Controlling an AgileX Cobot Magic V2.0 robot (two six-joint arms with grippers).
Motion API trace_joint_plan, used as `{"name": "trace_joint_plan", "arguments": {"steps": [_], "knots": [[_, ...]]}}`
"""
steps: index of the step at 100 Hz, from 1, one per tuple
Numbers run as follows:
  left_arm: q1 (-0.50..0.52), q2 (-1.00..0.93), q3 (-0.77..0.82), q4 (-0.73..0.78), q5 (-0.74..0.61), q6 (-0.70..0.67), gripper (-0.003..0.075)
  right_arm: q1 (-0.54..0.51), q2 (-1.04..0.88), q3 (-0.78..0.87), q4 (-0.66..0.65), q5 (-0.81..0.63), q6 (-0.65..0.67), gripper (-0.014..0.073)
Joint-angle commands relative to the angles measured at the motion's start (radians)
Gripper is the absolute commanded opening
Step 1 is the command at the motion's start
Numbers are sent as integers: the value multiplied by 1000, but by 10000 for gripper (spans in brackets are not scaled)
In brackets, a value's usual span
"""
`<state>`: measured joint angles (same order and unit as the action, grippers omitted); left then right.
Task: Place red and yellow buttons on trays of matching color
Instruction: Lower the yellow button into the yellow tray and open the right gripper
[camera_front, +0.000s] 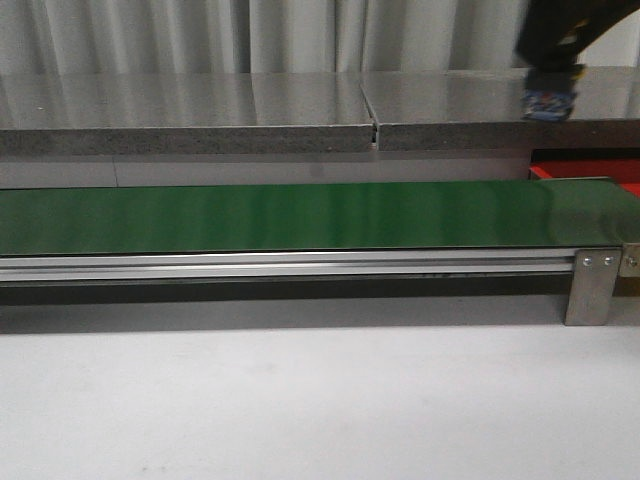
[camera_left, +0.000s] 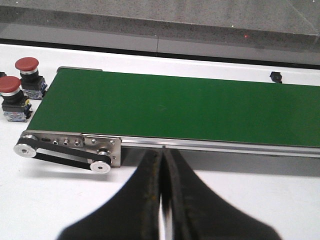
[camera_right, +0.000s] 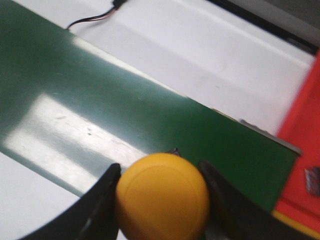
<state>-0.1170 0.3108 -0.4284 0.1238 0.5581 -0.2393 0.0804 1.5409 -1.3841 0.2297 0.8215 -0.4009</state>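
Note:
My right gripper is shut on a yellow button, held high above the green belt; in the front view the button's base hangs from the gripper at the top right. A red tray lies past the belt's end, with a yellow edge beside it; it also shows in the front view. My left gripper is shut and empty in front of the belt. Two red buttons stand on the white table past the belt's end.
A grey stone ledge runs behind the belt. The belt's metal frame and drive pulleys stick out at its end. A black cable lies on the white table. A small dark part sits behind the belt.

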Motion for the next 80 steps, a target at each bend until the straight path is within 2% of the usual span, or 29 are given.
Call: {"name": "trace_joint_plan", "arguments": {"steps": [1, 19, 37, 63, 80], "knots": [[-7, 9, -25, -3, -71, 2, -19, -89, -92, -1, -9, 0, 35, 6], [-7, 9, -25, -3, -71, 2, -19, -282, -181, 129, -9, -9, 83, 6], [-7, 9, -25, -3, -71, 2, -19, -413, -242, 305, 5, -118, 152, 6], [-7, 9, -25, -3, -71, 2, -19, -446, -246, 573, 23, -343, 184, 6], [-7, 9, -25, -3, -71, 2, -19, -446, -241, 680, 75, -515, 187, 6]]}}
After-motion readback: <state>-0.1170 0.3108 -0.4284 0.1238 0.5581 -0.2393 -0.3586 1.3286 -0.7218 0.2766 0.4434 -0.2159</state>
